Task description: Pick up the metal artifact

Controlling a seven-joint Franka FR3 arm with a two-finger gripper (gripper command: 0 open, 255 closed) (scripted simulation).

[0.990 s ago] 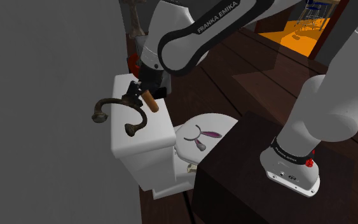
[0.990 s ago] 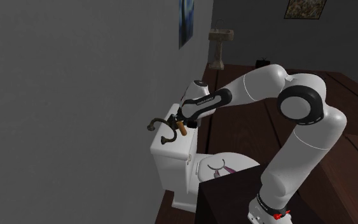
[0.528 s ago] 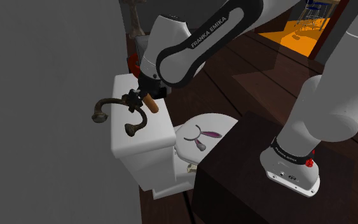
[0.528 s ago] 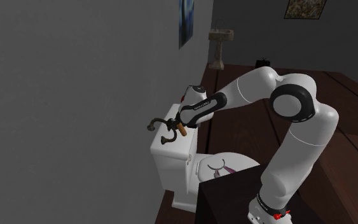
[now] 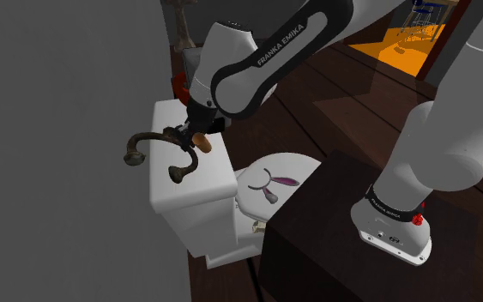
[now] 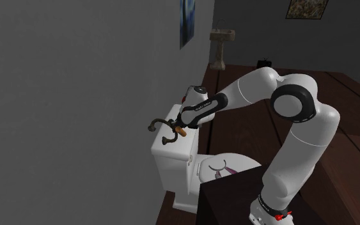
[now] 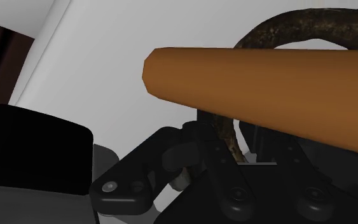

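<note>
The metal artifact [image 5: 151, 140] is a dark, rusty piece with two curved arms and a brown handle [image 5: 200, 140]. It rests on top of the white toilet tank [image 5: 198, 187], close to the grey wall. My black gripper [image 5: 185, 133] is down on its middle, shut on the stem where the arms meet the handle. In the wrist view the brown handle [image 7: 266, 83] crosses just ahead of the gripper [image 7: 225, 159], and the rusty stem [image 7: 231, 144] runs down between the fingers. In the second exterior view the gripper [image 6: 176, 128] is down on the artifact [image 6: 160, 124].
The grey wall [image 5: 59, 129] stands right behind the tank. Below it is the white toilet lid [image 5: 275, 180] with a small purple and grey pattern. My dark stand [image 5: 334, 223] is beside the toilet. A red object [image 5: 179, 84] shows behind the tank.
The hand came down a little onto the artifact, then the fingers closed on its stem. The brown handle has shifted slightly; the artifact still rests on the tank.
</note>
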